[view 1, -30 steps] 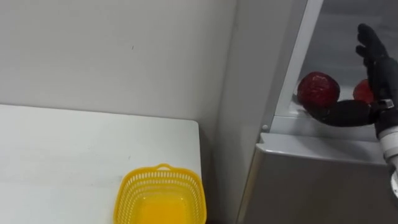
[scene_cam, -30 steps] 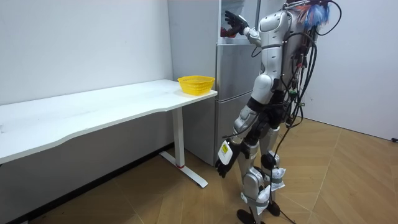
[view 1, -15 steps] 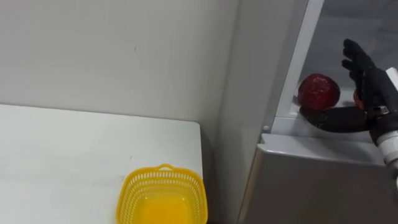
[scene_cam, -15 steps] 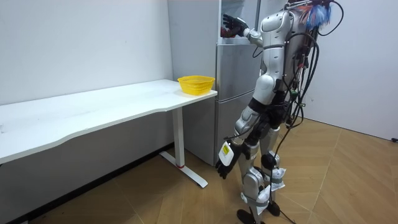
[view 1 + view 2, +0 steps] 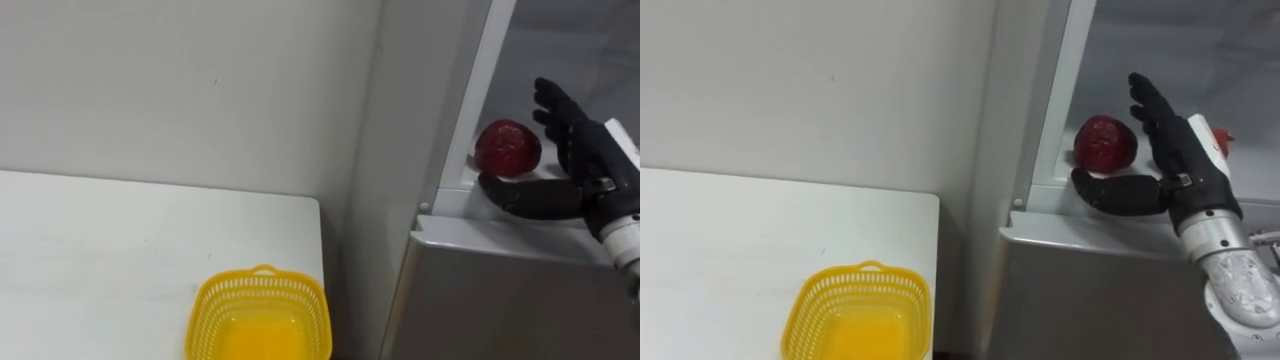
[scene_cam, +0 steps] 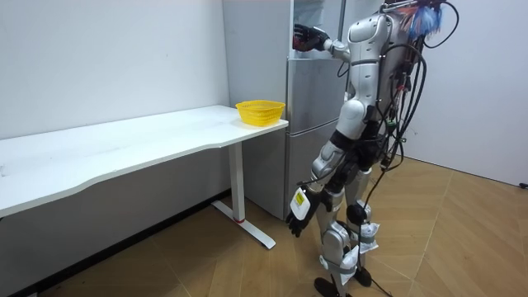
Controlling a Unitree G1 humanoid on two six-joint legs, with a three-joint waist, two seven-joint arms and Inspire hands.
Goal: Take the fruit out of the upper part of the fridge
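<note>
While your right hand (image 5: pixel 1175 150) stands open inside the upper fridge (image 5: pixel 1240 50), the red fruit (image 5: pixel 1104 142) lies just left of its straight fingers (image 5: pixel 1150 105), above the outstretched thumb; your left hand (image 6: pixel 298 217) hangs low.

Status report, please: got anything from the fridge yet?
Right hand open beside round red fruit, not gripping. Left hand at side. Fruit on fridge shelf. Path clear.

White wall (image 6: pixel 107 58), long white table (image 6: pixel 124 147), seemingly wooden floor (image 6: pixel 462 239).
</note>
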